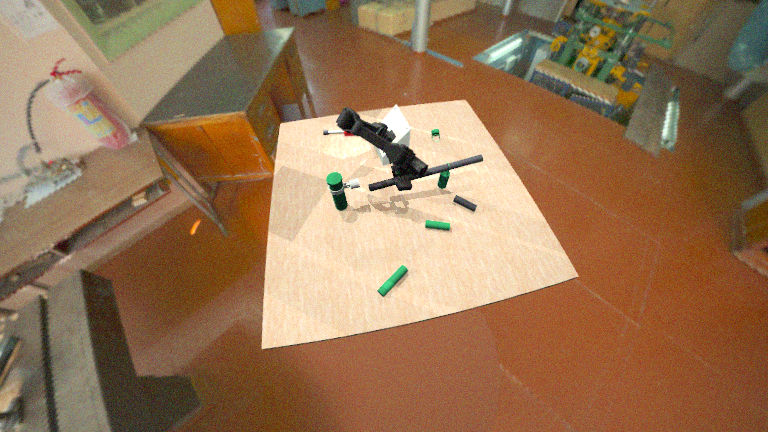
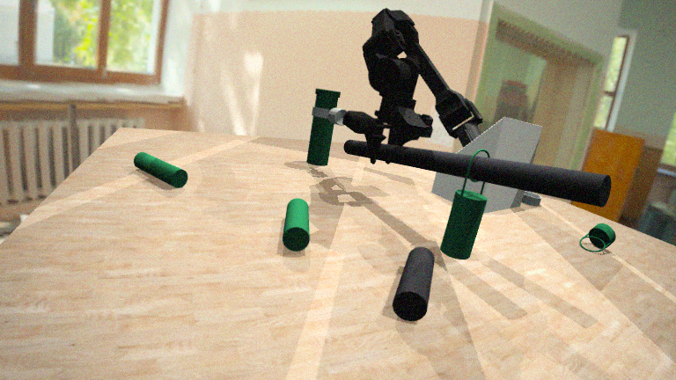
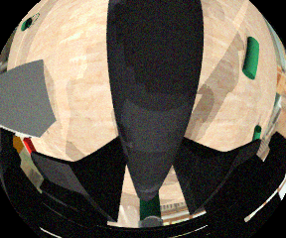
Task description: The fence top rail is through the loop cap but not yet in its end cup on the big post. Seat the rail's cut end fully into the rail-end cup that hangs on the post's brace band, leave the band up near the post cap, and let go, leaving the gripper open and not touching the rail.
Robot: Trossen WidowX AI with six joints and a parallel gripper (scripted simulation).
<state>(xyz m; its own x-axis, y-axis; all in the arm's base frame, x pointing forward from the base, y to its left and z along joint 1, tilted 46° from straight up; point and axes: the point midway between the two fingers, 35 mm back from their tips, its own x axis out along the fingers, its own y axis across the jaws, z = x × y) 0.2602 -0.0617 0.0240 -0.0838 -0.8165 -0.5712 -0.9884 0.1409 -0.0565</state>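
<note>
The dark top rail [image 1: 464, 162] [image 2: 548, 181] [image 3: 153, 59] passes through the thin green wire loop [image 2: 466, 177] above the short green post [image 1: 443, 180] [image 2: 462, 226]. My gripper [image 1: 403, 180] [image 2: 380, 156] [image 3: 147, 136] is shut on the rail near its cut end and holds that part above the table. The big green post [image 1: 339, 201] [image 2: 320, 142] [image 3: 149, 208] stands upright beyond the cut end. Its grey band [image 2: 319, 113] sits high, near the post cap, with the light rail-end cup [image 1: 354, 184] [image 2: 336, 117] facing the rail side. The cut end is outside the cup, short of it and lower in the exterior view.
A grey-white angular block [image 1: 398, 121] [image 2: 503, 177] [image 3: 21, 99] stands behind the rail, beside the arm. A loose dark rod [image 1: 464, 203] [image 2: 415, 283], two green rods [image 1: 437, 225] [image 1: 392, 280] and a small green loop cap [image 1: 435, 132] [image 2: 602, 235] lie on the table.
</note>
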